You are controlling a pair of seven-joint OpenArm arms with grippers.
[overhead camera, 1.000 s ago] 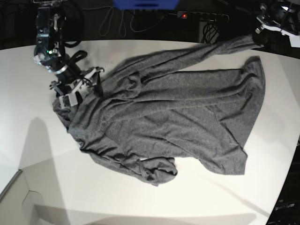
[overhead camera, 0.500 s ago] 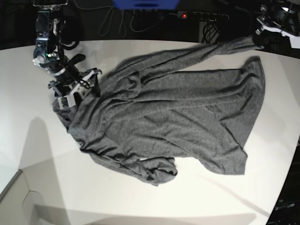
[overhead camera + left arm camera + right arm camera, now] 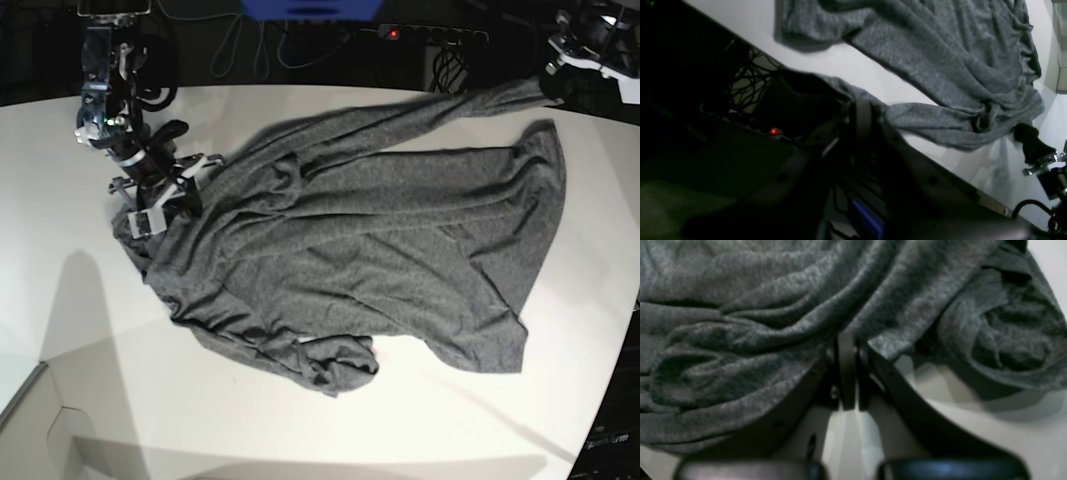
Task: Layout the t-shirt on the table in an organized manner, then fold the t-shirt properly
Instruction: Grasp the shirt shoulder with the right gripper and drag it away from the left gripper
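The dark grey t-shirt (image 3: 380,250) lies rumpled across the white table (image 3: 300,430), with one sleeve stretched toward the far right corner. At that corner my left gripper (image 3: 553,85) is shut on the sleeve's end; in the left wrist view the cloth (image 3: 940,50) trails away from the closed left gripper (image 3: 862,111). My right gripper (image 3: 182,196) sits at the shirt's left edge. Up close, the right gripper (image 3: 846,350) has its fingers pressed together on the hem of the bunched fabric (image 3: 773,306).
A power strip with a red light (image 3: 393,33), a blue object (image 3: 310,8) and cables lie beyond the table's far edge. A seam and lower panel (image 3: 50,420) mark the front left corner. Bare tabletop surrounds the shirt.
My right gripper, open a second ago, has closed on the shirt's left edge and moved slightly down. The left arm and the stretched sleeve have not moved.
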